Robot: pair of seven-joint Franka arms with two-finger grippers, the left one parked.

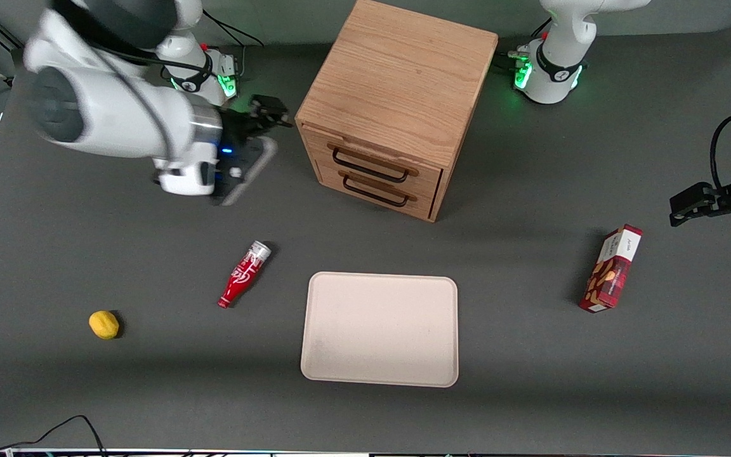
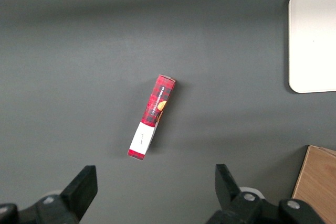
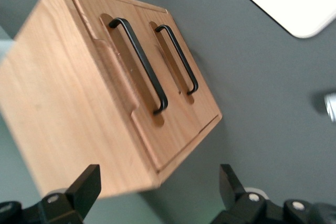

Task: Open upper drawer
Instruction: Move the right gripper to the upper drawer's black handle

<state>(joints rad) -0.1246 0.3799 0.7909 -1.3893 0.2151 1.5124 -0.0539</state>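
Note:
The oak cabinet [image 1: 397, 82] stands at the table's back middle, its front facing the front camera. The upper drawer [image 1: 346, 145] is pushed in flush, with its thin black bar handle [image 1: 368, 167] above the matching lowermost drawer's handle [image 1: 375, 194]. My right gripper [image 1: 269, 114] hangs in the air beside the cabinet, toward the working arm's end of the table, clear of the wood. In the right wrist view the gripper [image 3: 157, 179] is open and empty, and the upper drawer's handle [image 3: 140, 66] lies ahead of the fingers [image 3: 86, 182], apart from them.
A cream tray [image 1: 379, 329] lies in front of the cabinet, nearer the front camera. A red bottle [image 1: 243, 274] and a yellow lemon [image 1: 104, 324] lie toward the working arm's end. A red snack box [image 1: 612, 268] lies toward the parked arm's end.

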